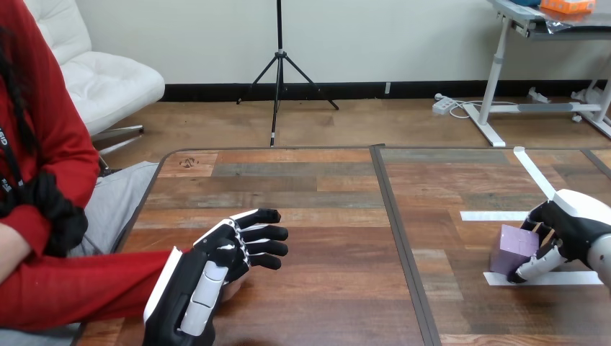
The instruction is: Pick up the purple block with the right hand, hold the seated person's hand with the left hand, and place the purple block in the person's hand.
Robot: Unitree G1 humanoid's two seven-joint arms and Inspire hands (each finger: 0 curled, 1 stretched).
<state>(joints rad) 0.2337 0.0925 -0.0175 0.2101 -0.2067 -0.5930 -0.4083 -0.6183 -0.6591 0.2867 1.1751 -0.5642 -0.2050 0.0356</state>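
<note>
The purple block (pixel 513 249) sits on the wooden table (pixel 324 216) at the right, on a strip of white tape. My right hand (pixel 573 223) reaches in from the right edge, its fingers curled behind the block and its thumb against the block's near side. At the left, my left hand (pixel 209 277) lies over the person's hand (pixel 232 290), which is almost wholly hidden beneath it. Its fingers (pixel 263 234) stretch out nearly straight to the right. The person's red sleeve (pixel 86 288) runs in from the left edge up to my left wrist.
White tape strips (pixel 493 215) mark the table's right part. A dark seam (pixel 398 238) splits the tabletop down the middle. The person sits close against the table's left edge (pixel 140 209).
</note>
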